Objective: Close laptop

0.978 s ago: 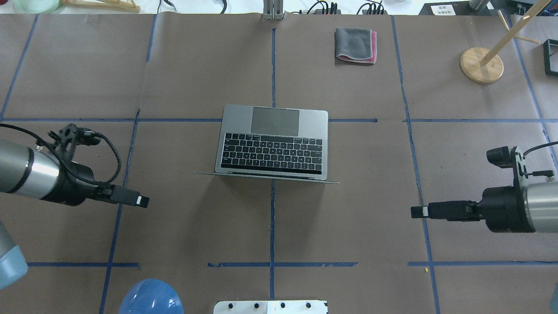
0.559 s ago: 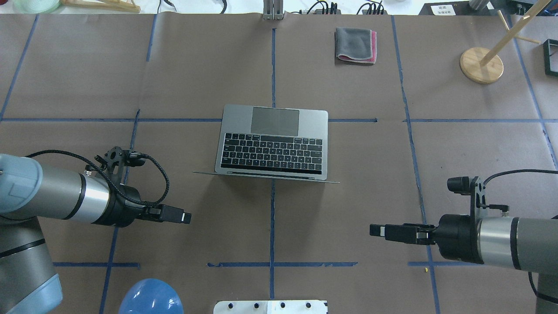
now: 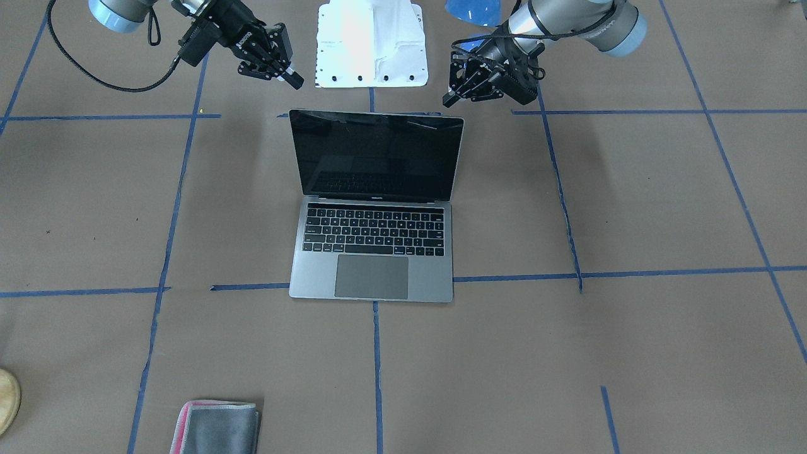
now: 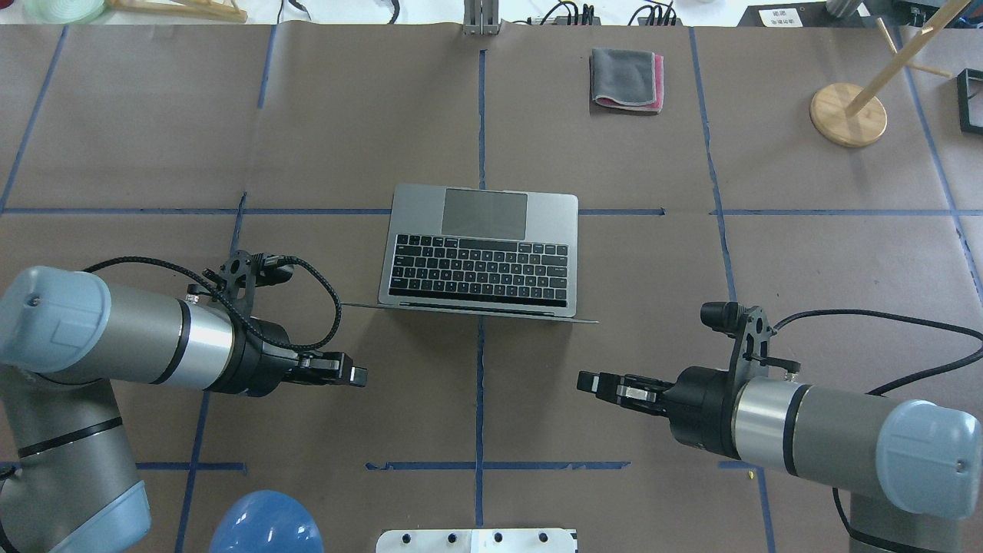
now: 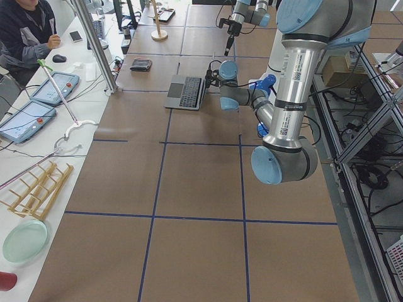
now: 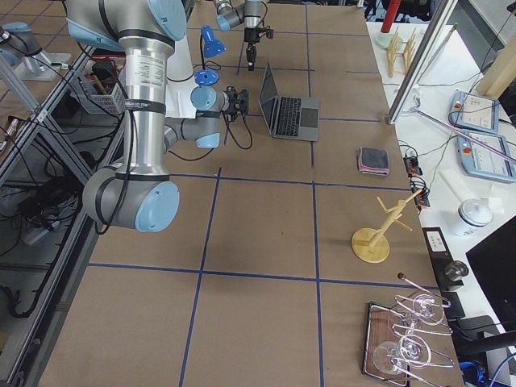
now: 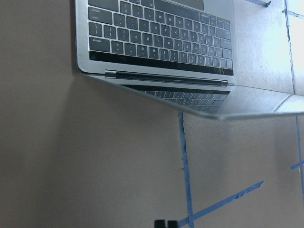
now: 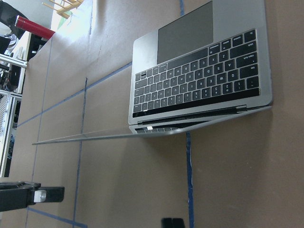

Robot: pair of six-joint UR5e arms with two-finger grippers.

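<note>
The space-grey laptop (image 4: 478,246) stands open at the table's middle. Its black screen (image 3: 376,156) faces away from me and the lid's top edge (image 4: 468,311) points towards me. My left gripper (image 4: 358,376) is shut and empty, near my side of the lid's left end and apart from it. My right gripper (image 4: 587,382) is shut and empty, near my side of the lid's right end. The left wrist view shows the keyboard and hinge (image 7: 161,76). The right wrist view shows the laptop (image 8: 199,85) and the left gripper (image 8: 35,197).
A folded grey cloth with a pink edge (image 4: 626,79) lies at the far side. A wooden stand (image 4: 848,115) and a black frame (image 4: 969,100) are at the far right. A blue dome (image 4: 265,526) and a white plate (image 4: 476,540) sit at my edge.
Both arms have swung inward towards the table's middle. The left gripper moved right and the right gripper moved left, both ending on my side of the lid. The laptop has not moved.
</note>
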